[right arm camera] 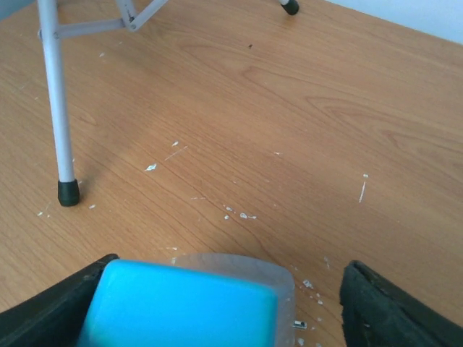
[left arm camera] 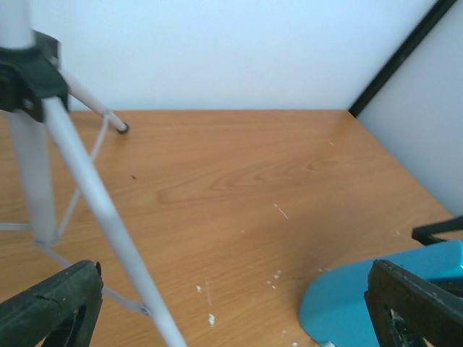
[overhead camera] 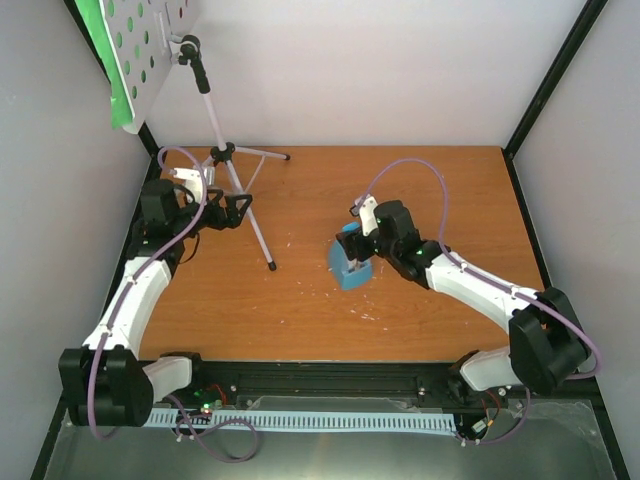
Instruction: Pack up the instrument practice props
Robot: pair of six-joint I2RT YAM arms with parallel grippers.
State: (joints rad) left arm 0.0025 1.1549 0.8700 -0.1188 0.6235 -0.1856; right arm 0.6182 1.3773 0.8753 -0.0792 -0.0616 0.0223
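Note:
The silver music stand [overhead camera: 216, 112] is upright at the back left, and its grey perforated tray [overhead camera: 150, 40] holds a green page [overhead camera: 112, 70]. My left gripper [overhead camera: 240, 210] is open beside the tripod legs. In the left wrist view one leg [left arm camera: 101, 210] crosses just inside the left finger [left arm camera: 51, 307] of the gripper [left arm camera: 231, 289]. The blue metronome [overhead camera: 345, 270] lies mid-table under my right gripper [overhead camera: 356, 258]. In the right wrist view the metronome [right arm camera: 181, 307] sits between the open jaws of the gripper [right arm camera: 230, 289], against the left finger, with a gap to the right finger [right arm camera: 391, 311].
A tripod foot [right arm camera: 69, 193] stands a short way left of the metronome. White specks dot the wooden table [overhead camera: 420, 180]. White walls and black frame posts [overhead camera: 555, 75] close in the back and sides.

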